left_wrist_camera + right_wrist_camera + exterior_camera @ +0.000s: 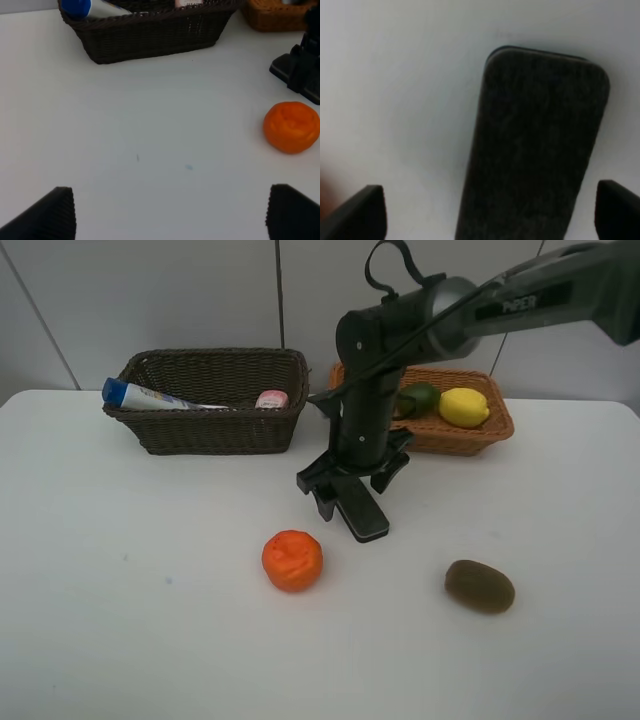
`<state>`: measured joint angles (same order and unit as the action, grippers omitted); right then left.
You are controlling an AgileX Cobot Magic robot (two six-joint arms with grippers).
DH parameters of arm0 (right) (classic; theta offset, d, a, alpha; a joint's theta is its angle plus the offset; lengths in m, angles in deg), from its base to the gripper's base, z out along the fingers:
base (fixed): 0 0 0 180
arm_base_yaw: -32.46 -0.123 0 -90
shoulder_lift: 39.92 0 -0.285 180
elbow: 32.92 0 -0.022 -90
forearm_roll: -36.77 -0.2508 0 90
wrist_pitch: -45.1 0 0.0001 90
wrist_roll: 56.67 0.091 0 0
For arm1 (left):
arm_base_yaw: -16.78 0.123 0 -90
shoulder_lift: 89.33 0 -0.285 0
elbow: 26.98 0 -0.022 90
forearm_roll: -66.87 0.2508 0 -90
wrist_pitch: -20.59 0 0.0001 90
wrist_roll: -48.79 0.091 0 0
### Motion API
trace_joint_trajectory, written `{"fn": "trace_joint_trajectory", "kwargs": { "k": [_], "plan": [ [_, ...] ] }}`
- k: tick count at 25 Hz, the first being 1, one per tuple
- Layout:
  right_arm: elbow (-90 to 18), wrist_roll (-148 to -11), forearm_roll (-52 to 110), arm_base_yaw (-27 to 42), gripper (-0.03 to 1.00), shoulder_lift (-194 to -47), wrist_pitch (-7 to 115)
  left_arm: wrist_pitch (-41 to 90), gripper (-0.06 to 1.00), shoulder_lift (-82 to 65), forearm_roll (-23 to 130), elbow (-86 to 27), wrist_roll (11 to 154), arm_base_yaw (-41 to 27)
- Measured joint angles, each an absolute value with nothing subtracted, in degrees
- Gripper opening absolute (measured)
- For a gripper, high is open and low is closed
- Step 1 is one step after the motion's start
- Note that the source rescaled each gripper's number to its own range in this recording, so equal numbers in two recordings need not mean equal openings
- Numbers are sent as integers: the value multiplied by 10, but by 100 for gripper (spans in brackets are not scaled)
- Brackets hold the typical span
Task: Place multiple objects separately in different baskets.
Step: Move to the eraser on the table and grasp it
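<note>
Nearest you, the left hand (170,215) hangs over a bare part of the desk (120,620), fingers spread wide and holding nothing. The orange (292,560) lies off to one side of it. The kiwi (479,586) lies well apart from the orange, toward the right. Both fruits are loose on the desk.

Just beyond the orange is your job for now: the black eraser (540,145), flat on the desk. The right hand (491,214) is poised directly above it, fingers wide open, nothing gripped. The wrist camera shows the eraser running lengthwise between the fingers, slightly skewed and nearer one finger than the other. Before you descend, centre the hand over it and turn the wrist so the fingers meet the long sides squarely. It looks thin, so I would go low enough for the tips to almost brush the desk, then close slowly. A high grip could pinch only the top edge and let it slip.

Farther back stand the baskets. The dark basket (210,430) holds the blue-capped bottle (150,395) and the pink bottle (271,399). The tan basket (470,438) holds the lime (420,396) and lemon (464,407). The eraser probably belongs with the bottles. Lift clear of the rim before you let go.
</note>
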<state>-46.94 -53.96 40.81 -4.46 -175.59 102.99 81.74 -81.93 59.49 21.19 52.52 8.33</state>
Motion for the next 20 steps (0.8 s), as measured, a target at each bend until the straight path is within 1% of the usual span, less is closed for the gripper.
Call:
{"fn": "trace_joint_trajectory", "kwargs": {
  "k": [8, 20],
  "plan": [
    [-469, -540, 408, -24, 98, -1773, 994, 817, 100, -819, 595, 212, 525, 83],
    [-471, -540, 407, -3, 98, -1791, 981, 817, 100, -819, 595, 212, 525, 83]
  ]
}}
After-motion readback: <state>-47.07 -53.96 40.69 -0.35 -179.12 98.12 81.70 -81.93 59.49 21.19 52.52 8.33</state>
